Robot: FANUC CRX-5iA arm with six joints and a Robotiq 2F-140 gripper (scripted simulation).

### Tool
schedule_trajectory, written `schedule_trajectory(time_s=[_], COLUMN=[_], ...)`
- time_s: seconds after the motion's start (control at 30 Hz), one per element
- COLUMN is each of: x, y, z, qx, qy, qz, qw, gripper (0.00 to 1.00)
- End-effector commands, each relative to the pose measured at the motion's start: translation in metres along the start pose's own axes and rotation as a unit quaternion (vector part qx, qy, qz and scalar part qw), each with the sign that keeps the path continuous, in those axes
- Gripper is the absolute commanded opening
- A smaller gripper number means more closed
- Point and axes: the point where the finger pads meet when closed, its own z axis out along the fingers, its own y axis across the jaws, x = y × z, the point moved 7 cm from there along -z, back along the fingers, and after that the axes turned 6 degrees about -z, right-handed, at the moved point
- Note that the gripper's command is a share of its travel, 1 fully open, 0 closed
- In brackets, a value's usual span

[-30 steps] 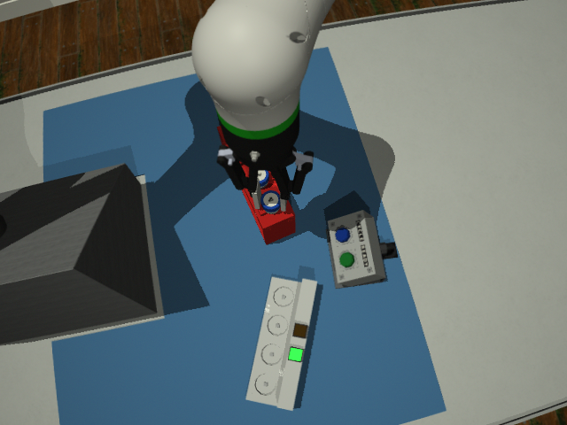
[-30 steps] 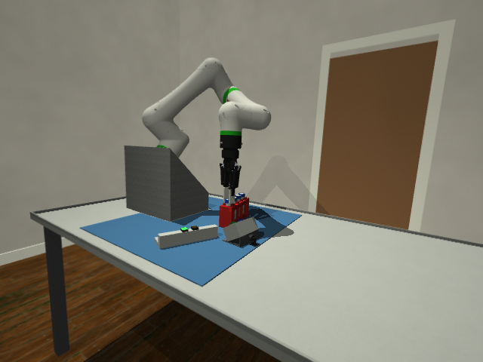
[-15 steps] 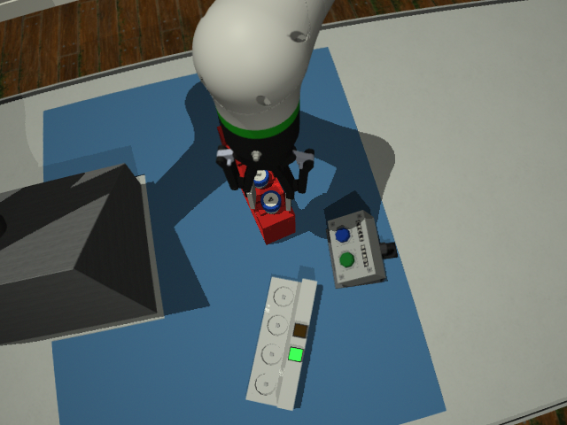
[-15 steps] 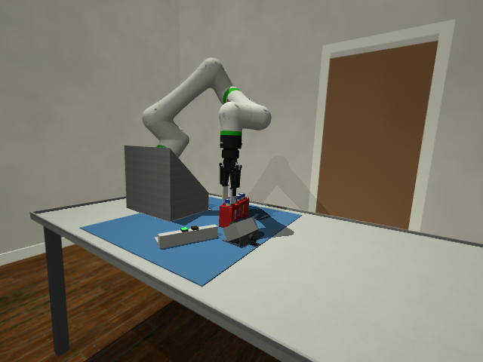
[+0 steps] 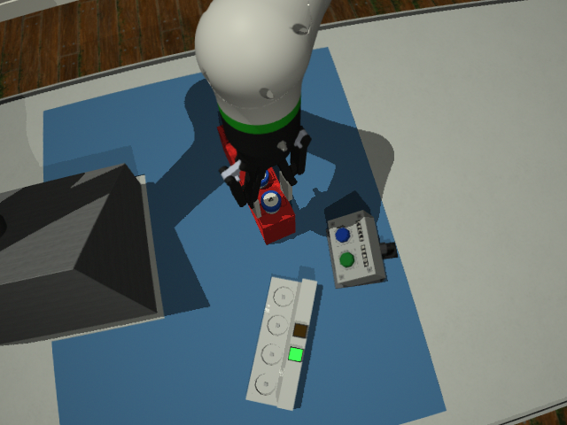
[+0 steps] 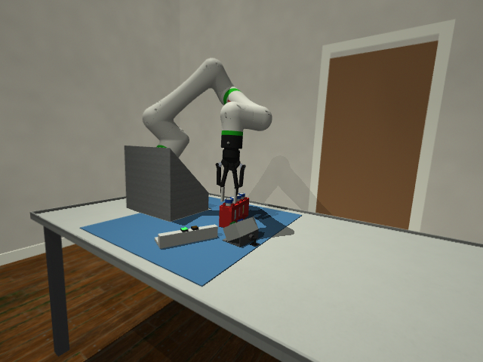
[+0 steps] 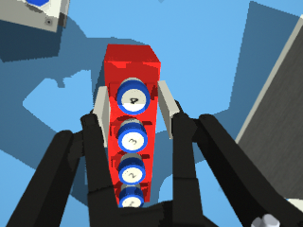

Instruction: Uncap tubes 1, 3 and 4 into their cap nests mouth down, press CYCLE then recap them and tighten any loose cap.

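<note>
A white robot arm hangs its black hand [image 7: 133, 111] over the red decapping station [image 5: 275, 224] at the centre of a blue mat [image 5: 114, 366] on the grey tabletop [image 5: 480, 182]. The hand is spread, its pale pads [image 7: 166, 106] standing apart on either side of cap 4 [image 7: 133, 96] and gripping nothing. All four blue caps sit on their tubes: cap 3 [image 7: 132, 136], cap 2 [image 7: 131, 171] and cap 1 [image 7: 130, 199] run in a row toward 6 o'clock in the wrist view. In the top view, the cap tray [image 5: 295, 292] lies at 6 o'clock from the station, its four round nests bare and its green lamp [image 5: 295, 354] lit beside the dark amber lamp [image 5: 300, 330]. The small desk [image 5: 370, 274], with its blue key [image 5: 342, 235] and green key [image 5: 346, 258], sits at 4 o'clock from the station.
</note>
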Motion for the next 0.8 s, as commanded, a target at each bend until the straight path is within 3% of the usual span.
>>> schedule_trajectory(time_s=[0.0,0.1,0.37,0.4,0.77], x=[0.0011,0.0011,0.0011,0.0011,0.0011], y=[0.0013,0.0013,0.0013,0.0013,0.0013], z=[-0.0001,-0.0001,-0.0001,-0.0001,-0.0001], qx=[0.009,0.009,0.01,0.01,0.01], qy=[-0.005,-0.005,-0.005,-0.005,-0.005], qz=[-0.137,-0.201,-0.201,-0.201,-0.201], qw=[0.991,0.98,0.98,0.98,0.98], gripper=[0.35,0.35,0.35,0.0,0.0])
